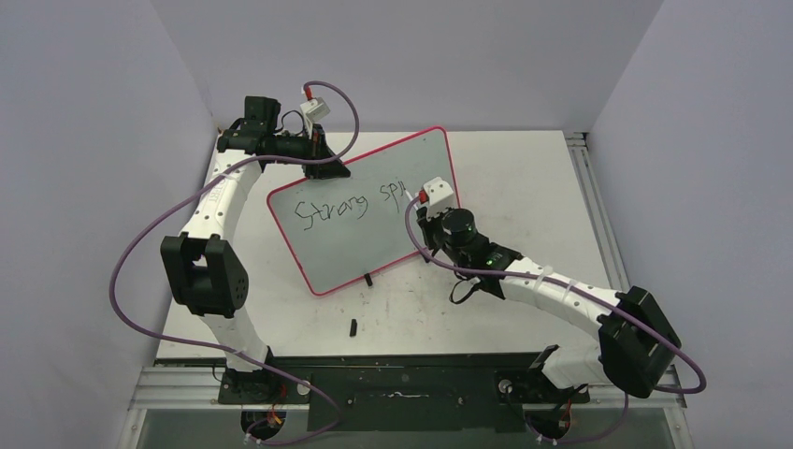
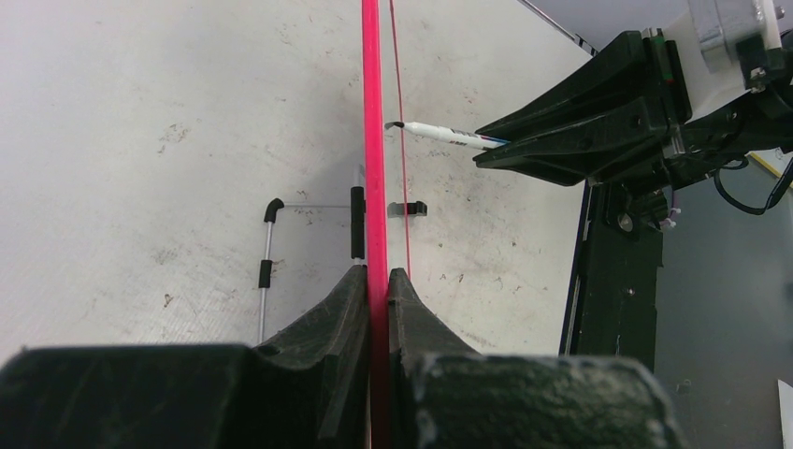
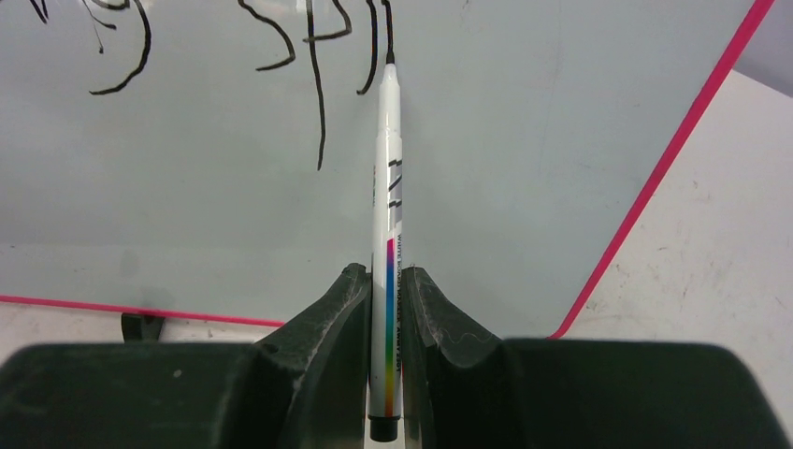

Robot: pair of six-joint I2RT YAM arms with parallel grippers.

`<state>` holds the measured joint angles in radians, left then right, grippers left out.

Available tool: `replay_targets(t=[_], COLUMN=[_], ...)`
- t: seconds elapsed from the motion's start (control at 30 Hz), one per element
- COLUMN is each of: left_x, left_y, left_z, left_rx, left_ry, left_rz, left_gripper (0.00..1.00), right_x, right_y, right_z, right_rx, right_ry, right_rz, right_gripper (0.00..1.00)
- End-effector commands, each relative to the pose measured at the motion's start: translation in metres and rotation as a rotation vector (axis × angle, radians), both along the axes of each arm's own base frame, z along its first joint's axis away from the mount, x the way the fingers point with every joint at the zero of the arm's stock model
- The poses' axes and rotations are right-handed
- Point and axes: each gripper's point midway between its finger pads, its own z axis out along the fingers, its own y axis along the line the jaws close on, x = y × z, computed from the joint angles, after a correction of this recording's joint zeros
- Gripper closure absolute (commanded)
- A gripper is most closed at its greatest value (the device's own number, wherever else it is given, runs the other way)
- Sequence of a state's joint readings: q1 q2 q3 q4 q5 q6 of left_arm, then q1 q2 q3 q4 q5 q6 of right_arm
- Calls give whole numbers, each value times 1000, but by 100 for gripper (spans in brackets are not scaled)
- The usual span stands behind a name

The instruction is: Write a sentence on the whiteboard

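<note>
The whiteboard, tilted at frame centre, is clamped at its upper-left edge by the left gripper, and the marker, pinched in the right gripper, is aimed lengthwise up-frame, tip at the last stroke of the sentence, blank board lying rightward.

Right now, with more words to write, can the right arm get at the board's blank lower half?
Probably yes: its hand holds the marker on the board, and nothing covers the blank part.

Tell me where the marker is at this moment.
Right wrist view, centre: the marker is clamped in the right gripper, its tip against the whiteboard at the rightmost stroke of the sentence.
</note>
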<state>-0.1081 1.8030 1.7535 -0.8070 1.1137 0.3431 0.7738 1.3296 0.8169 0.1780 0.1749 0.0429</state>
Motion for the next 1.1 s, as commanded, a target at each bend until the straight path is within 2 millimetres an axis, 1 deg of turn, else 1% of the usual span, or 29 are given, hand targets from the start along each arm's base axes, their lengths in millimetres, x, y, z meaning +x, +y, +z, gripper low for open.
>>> replay_targets(t=[0.0, 0.1, 0.23, 0.6, 0.87, 1.07], left_x=[-32, -33, -33, -34, -34, -34], left_y=[-9, -9, -10, -9, -9, -10], left_z=[-24, -24, -23, -22, -22, -21], left_rx=[14, 13, 11, 10, 10, 10], left_ry=[156, 156, 154, 151, 150, 150], left_rz=[-53, -53, -54, -55, -55, -56], left_gripper=[100, 100, 100, 100, 100, 100], right_x=[-6, -10, -12, 1, 9, 15], right_y=[-3, -3, -3, 3, 9, 7], right_z=[4, -2, -3, 26, 35, 35], right_rx=[39, 33, 34, 70, 71, 67], right_ry=[-1, 12, 12, -59, -78, -77], right_rz=[-20, -21, -26, -48, -46, -73], right_gripper=[95, 95, 95, 95, 95, 95])
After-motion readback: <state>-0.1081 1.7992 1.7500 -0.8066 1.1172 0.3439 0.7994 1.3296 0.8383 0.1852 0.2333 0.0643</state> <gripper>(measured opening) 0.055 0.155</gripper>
